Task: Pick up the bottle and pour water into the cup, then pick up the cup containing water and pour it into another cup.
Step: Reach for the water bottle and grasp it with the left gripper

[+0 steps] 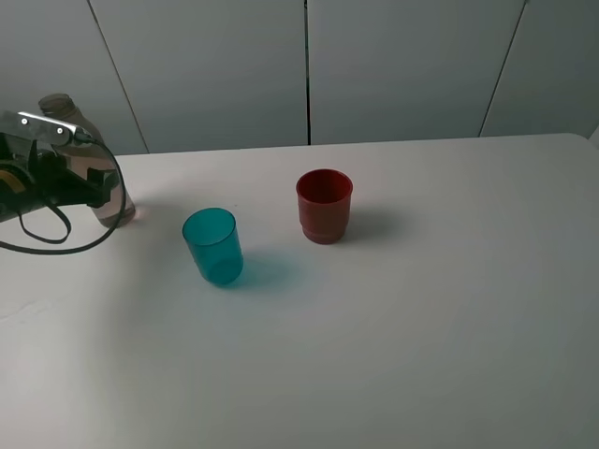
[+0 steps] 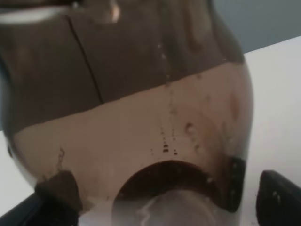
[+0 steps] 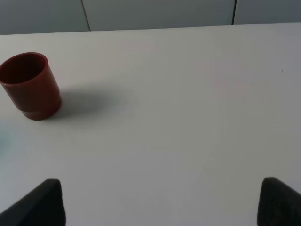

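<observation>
Bottle (image 2: 141, 117), part-filled so weighty, smooth and probably slippery, stands inside the released left hand (image 2: 164, 200); grip low, firmly. Right hand (image 3: 161, 201) released, empty.

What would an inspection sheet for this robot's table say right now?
Surface: white table, bare apart from the items below.
Job's things: bottle upright at the far left; teal cup and red cup upright near the middle, standing apart.
Clutter: nothing seen.
Grippers: left gripper open, jaws on either side of the bottle's base; right gripper open, holding nothing, over bare table.
Cables: black cable looping from the left arm above the table.
Surroundings: grey panelled wall behind.
</observation>
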Motion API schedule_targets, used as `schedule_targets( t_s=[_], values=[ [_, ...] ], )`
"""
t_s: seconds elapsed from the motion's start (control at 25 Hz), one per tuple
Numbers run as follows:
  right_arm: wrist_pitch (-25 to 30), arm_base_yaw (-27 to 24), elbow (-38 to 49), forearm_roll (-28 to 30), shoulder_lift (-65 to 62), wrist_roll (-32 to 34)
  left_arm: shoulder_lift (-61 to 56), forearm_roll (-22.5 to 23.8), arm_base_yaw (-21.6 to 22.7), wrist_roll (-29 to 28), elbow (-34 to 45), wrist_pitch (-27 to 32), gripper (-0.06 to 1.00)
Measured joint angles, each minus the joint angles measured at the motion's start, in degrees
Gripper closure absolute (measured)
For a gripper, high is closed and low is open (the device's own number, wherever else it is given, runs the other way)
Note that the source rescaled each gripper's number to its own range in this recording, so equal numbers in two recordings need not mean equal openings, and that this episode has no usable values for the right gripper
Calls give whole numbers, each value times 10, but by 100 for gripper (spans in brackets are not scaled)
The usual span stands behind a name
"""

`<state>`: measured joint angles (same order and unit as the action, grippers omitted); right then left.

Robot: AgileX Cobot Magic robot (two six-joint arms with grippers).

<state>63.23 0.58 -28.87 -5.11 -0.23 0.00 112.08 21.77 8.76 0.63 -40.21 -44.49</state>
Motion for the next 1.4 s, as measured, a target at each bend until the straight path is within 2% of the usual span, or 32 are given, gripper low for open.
schedule_targets(
  t_s=[0.72,1.12,1.16,1.2,1.24,1.28,1.4],
  values=[
    [0,0,0,0,0,0,45,1,-15,1,-63,-2,-6],
    [0,0,0,0,0,0,46,1,-20,1,-64,-1,-6],
    [0,0,0,0,0,0,46,1,-20,1,-64,-1,-2],
    [0,0,0,0,0,0,46,1,-20,1,-64,-1,8],
    [0,0,0,0,0,0,46,1,-20,1,-64,-1,37],
    [0,0,0,0,0,0,46,1,-20,-1,-64,-1,74],
    [0,0,0,0,0,0,46,6,-22,-1,-64,-2,81]
  ],
)
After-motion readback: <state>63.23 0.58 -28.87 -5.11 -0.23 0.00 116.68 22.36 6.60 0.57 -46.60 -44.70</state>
